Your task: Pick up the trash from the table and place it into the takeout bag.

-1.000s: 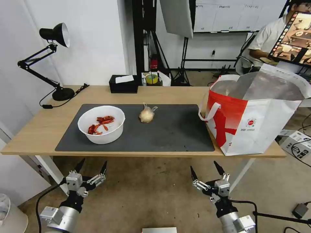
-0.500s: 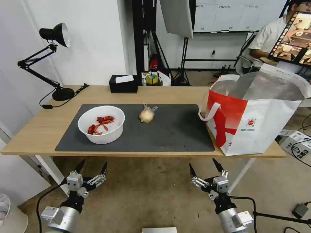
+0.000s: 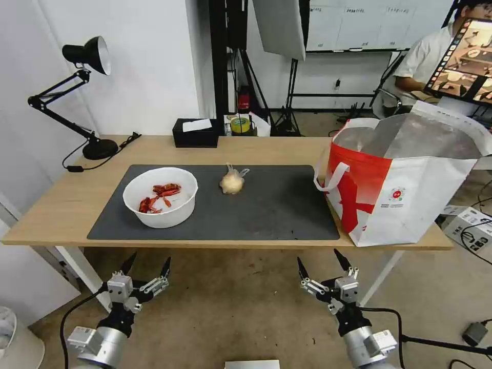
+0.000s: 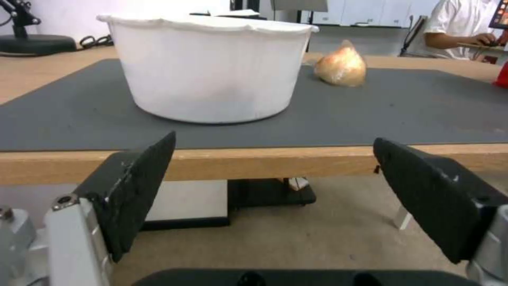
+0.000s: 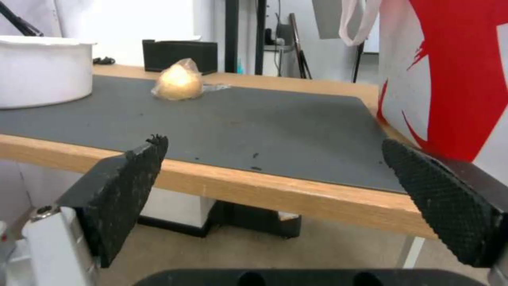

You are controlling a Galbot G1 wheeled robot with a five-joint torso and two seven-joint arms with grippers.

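White wall (image 3: 148, 66), black desk lamp (image 3: 82, 92), beige floor (image 3: 236, 302)

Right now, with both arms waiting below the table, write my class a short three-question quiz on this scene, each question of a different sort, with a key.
1. True or false: the left gripper is shut on the white bowl.
2. Multiple choice: the small knotted bag lies
A. inside the takeout bag
B. on the dark grey mat, between the bowl and the takeout bag
C. on the floor
3. Fill in: the right gripper is held below the table edge with its jaws ____.

Key: 1 false; 2 B; 3 open
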